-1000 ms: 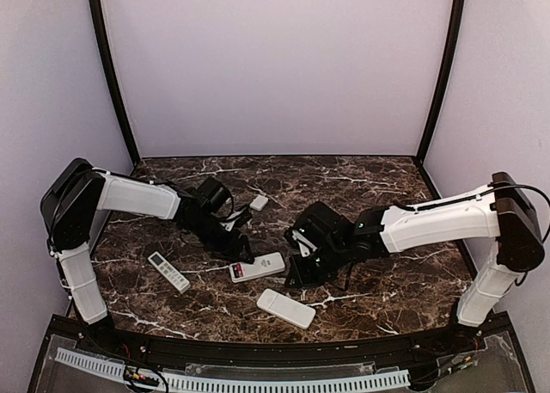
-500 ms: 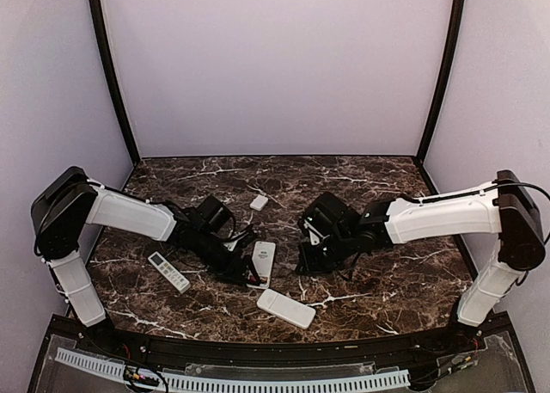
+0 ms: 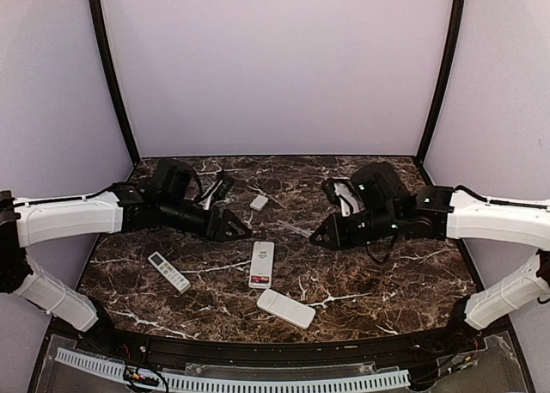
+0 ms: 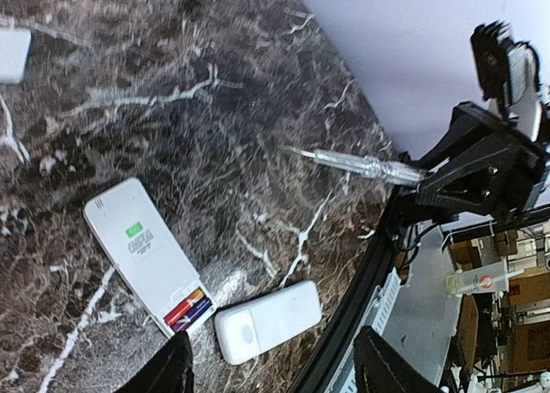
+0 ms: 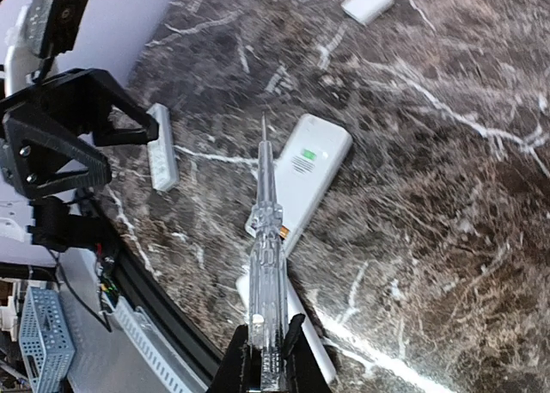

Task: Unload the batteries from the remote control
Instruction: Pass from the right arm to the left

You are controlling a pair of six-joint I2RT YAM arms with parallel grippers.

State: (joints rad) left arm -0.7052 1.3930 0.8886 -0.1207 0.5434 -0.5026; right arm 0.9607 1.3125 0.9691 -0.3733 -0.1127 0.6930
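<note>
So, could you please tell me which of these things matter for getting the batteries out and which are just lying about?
For the job:
- open remote
- batteries in its end
- screwdriver, held in the right gripper

Lying about:
- keypad remote
- plain white remote
- small white cover

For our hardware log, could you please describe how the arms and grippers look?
The left arm and right arm have white shells with black joints. The left gripper and right gripper are black, with angular open-framed bodies. Thin black cables run along each arm.
</note>
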